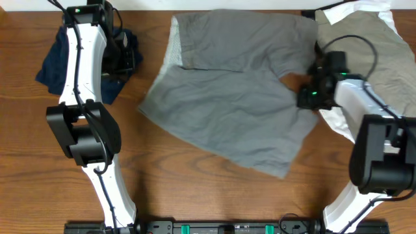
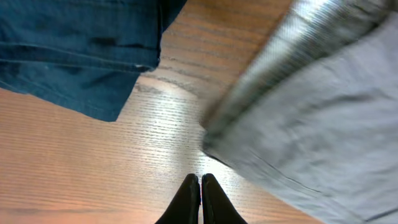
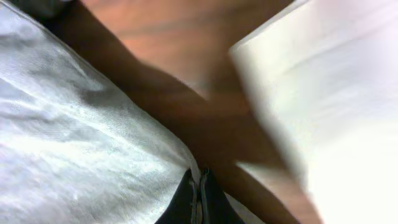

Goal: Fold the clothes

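The grey shorts (image 1: 227, 97) lie spread flat in the middle of the table, paler waistband at the top left. My right gripper (image 1: 305, 99) is at their right edge; in the right wrist view its fingers (image 3: 198, 179) are shut on the hem of the shorts (image 3: 74, 137). My left gripper (image 1: 127, 62) is between the navy garment (image 1: 55, 65) and the shorts. In the left wrist view its fingers (image 2: 200, 182) are shut and empty over bare wood, with the navy garment (image 2: 74, 50) at upper left and the shorts (image 2: 323, 118) at right.
A khaki-beige garment (image 1: 377, 45) lies on a white one (image 1: 341, 120) at the back right, close to my right arm. The white cloth (image 3: 336, 93) fills the right of the right wrist view. The wooden table (image 1: 195, 188) shows in front of the shorts.
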